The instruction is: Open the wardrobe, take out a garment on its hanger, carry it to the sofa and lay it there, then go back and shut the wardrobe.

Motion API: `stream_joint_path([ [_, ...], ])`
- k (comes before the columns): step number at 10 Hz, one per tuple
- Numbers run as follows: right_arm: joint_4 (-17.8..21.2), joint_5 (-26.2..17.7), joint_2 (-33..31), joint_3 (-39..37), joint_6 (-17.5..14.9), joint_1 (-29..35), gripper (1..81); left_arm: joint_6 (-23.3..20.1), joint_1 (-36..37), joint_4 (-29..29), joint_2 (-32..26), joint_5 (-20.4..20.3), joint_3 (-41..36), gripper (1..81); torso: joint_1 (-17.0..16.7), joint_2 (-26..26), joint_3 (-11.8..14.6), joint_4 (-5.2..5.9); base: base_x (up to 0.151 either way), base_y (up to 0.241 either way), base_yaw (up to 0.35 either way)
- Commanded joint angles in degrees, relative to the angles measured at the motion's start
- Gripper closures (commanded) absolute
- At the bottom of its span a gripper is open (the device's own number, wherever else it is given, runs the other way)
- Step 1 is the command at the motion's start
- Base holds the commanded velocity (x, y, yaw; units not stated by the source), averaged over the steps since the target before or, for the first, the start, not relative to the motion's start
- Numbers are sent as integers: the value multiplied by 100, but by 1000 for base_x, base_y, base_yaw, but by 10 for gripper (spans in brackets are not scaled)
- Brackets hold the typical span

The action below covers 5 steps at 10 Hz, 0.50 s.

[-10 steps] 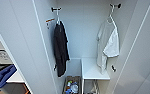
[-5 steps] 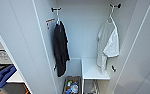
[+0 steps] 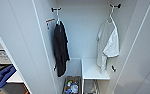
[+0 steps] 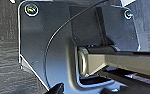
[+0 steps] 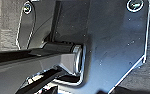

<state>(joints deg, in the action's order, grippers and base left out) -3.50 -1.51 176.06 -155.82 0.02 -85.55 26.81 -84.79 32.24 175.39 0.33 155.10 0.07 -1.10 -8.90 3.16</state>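
Wardrobe: the wardrobe [image 3: 83, 37] stands open, both white doors swung wide to either side, its white interior facing the head camera.
Garment: the white T-shirt [image 3: 107, 45] hangs inside on the right, near the right side wall, above a low white shelf [image 3: 92, 71].
Hanger: the thin white hanger [image 3: 111, 15] carries the T-shirt; its hook sits on a dark peg at the top of the right wall.
Black garment: a long black garment [image 3: 60, 50] hangs on the left side from its own dark peg, well apart from the T-shirt.
Below: a box of small colourful items [image 3: 71, 86] sits on the wardrobe floor, under the black garment and beside the shelf.
Sofa: a blue shape [image 3: 1, 77] shows past the left door; I cannot tell whether it is the sofa.
Claws: both wrist views show the robot's own dark plate and jointed bar over a grey floor; both claws are open, but I cannot place the garment relative to either claw.
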Motion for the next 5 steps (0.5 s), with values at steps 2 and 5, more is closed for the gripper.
stream_joint_path([
  [2, 69, -332, 108, 44, -20, 130, 10, 18, 168, 45, 120, 582, -50, 10, 0, 0, 0, 0, 0, 0, 0],
  [5, 95, -350, 134, 79, -11, 148, 10, 26, 186, 36, 137, 556, -59, 10, 0, 0, 0, 0, 0, 0, 0],
])
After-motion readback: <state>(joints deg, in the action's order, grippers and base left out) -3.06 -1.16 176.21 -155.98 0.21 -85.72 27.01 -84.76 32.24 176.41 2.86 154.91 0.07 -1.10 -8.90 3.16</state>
